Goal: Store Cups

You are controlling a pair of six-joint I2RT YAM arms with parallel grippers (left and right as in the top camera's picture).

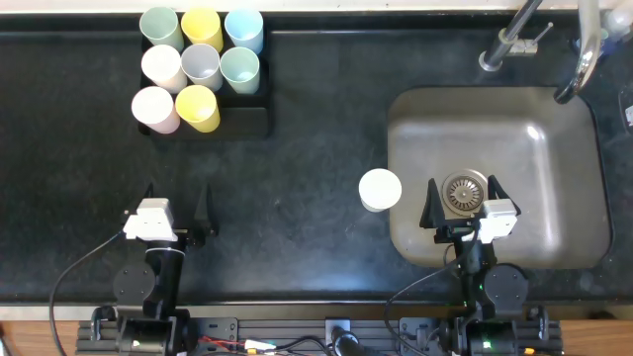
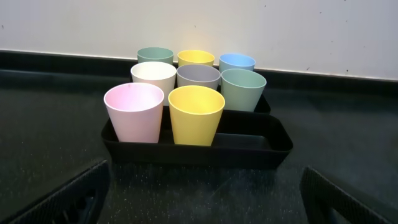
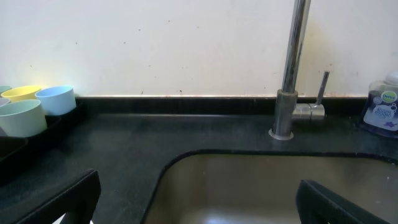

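white cup (image 1: 380, 189) stands just beside the sink (image 1: 539, 148), left pincer (image 1: 178, 193) and right pincer (image 1: 462, 185) both spread apart.

A dark speckled countertop (image 1: 316, 138) holds a stainless steel sink (image 1: 554, 138) at the right, its round drain (image 1: 463, 191) toward the basin's left side. A chrome faucet (image 3: 292, 62) (with a slim lever handle (image 3: 322, 87)) stands behind it, a soap bottle (image 3: 382, 107) nearby, against a white wall (image 3: 186, 43).

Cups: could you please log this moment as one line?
tray: eight cups, one slot free | white cup: on counter by sink | left gripper: open | right gripper: open
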